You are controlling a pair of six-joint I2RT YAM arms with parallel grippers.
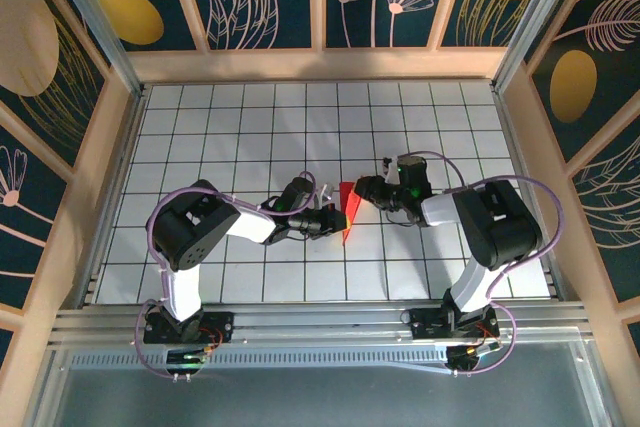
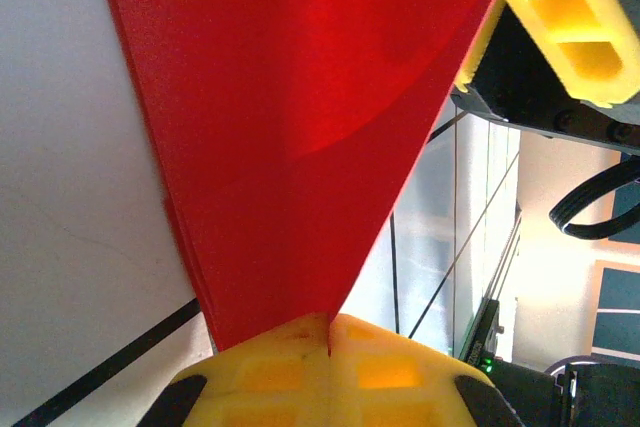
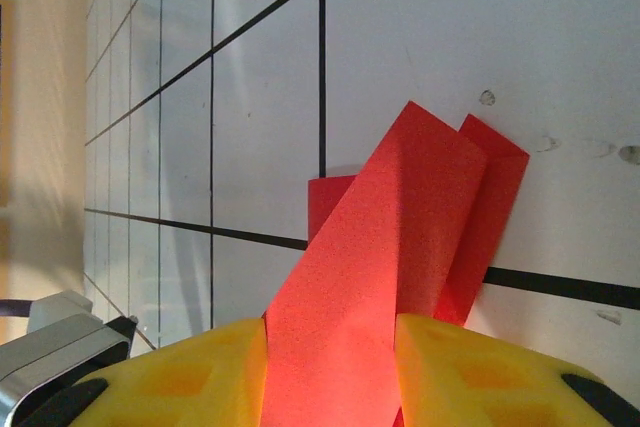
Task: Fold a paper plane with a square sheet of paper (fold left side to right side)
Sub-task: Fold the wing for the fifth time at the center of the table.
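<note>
The red paper, already creased into a narrow layered wedge, stands lifted off the desk near its middle, between the two arms. The left tool is clamped shut on the wedge's pointed end. The right tool has a flap running between its fingers, which stand apart; whether they pinch it cannot be told. The step in hand looks like a late wing fold. Next, the right tool probably has to carry its flap across and press a crease while the left holds the point steady.

Paper plane in left hand
</note>
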